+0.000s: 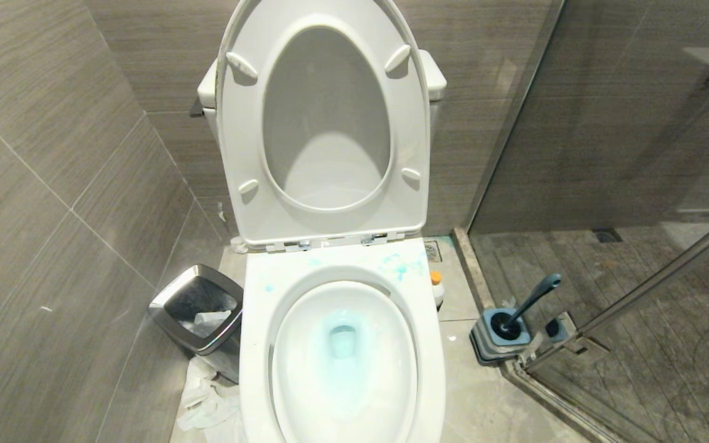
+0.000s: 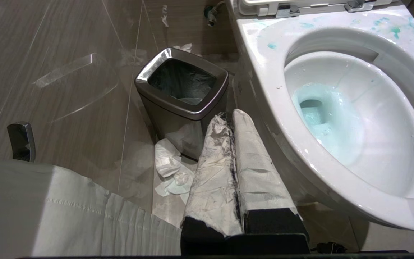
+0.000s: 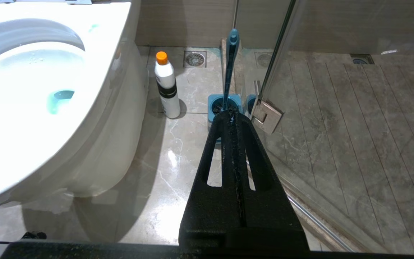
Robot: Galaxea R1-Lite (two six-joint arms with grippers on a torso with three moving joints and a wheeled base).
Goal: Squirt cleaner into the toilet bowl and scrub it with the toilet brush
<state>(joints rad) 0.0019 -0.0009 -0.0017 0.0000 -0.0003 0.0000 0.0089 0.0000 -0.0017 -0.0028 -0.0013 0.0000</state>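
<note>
The toilet bowl (image 1: 342, 351) fills the lower centre of my head view, seat and lid raised, light blue liquid pooled at its drain and blue smears on the rim. A steel waste bin (image 1: 197, 314) crowds its left side with crumpled tissue (image 1: 207, 400) on the floor below; a glass shower door (image 1: 637, 184) hems in the right. The cleaner (image 3: 166, 88) stands upright beside the bowl's right wall, and the toilet brush (image 1: 530, 301) leans in its holder (image 1: 502, 335) at the glass edge. My left tool (image 2: 233, 118) is closed and empty beside the bin; my right tool (image 3: 231, 117) is closed, empty, above the floor before the holder.
</note>
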